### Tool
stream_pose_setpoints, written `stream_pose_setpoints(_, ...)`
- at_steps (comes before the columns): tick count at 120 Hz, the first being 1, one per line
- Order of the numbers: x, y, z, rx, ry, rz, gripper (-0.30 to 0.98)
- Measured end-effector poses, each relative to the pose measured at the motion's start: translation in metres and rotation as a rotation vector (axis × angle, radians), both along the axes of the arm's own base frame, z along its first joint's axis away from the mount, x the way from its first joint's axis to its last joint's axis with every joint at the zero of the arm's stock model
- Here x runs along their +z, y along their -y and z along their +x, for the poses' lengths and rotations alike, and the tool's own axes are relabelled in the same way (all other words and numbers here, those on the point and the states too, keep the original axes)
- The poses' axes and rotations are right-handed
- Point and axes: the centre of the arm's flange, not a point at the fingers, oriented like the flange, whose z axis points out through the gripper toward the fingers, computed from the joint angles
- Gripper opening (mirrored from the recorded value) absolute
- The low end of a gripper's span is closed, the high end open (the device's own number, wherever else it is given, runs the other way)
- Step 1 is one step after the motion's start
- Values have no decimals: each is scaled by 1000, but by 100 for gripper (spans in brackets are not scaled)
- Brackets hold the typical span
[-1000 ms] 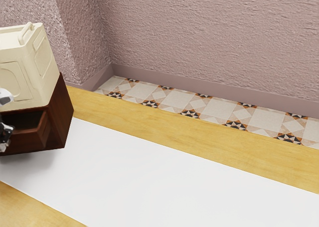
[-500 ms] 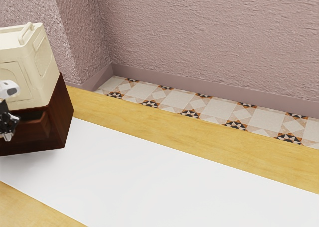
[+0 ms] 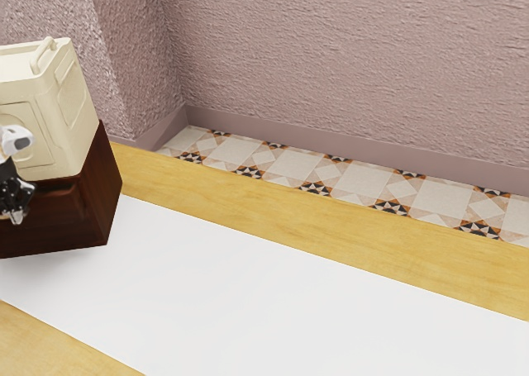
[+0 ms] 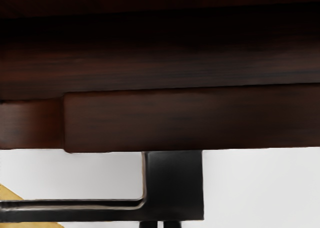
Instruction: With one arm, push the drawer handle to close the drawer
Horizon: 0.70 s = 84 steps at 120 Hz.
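At the exterior view's left edge my gripper (image 3: 16,215) is in front of the dark wooden cabinet (image 3: 104,186), at its drawer front (image 3: 64,211). The drawer's inside is out of sight, and its front looks close to flush with the cabinet. In the wrist view the drawer front (image 4: 195,119) runs across the middle, with the black handle (image 4: 175,183) standing out from it. The tips of my gripper (image 4: 160,225) are close together beside the handle, with a narrow gap and nothing between them. Whether they touch the handle is hard to tell.
A cream box-shaped appliance (image 3: 70,103) sits on top of the cabinet. The white table surface (image 3: 248,293) stretches toward the exterior view's right, bordered by yellow wood (image 3: 331,223). A pink wall (image 3: 347,70) rises behind.
The drawer has slid inward from clearly open, and its inside has gone from sight. My hand has moved a little toward the exterior view's right along with it.
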Motion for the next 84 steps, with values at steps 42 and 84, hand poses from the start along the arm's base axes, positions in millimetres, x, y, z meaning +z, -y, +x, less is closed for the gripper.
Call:
stream_pose_setpoints(42,-1,-11,2,-90,11,18,-10)
stream_pose_setpoints(84,3,-15,3,-133,26,25,-8)
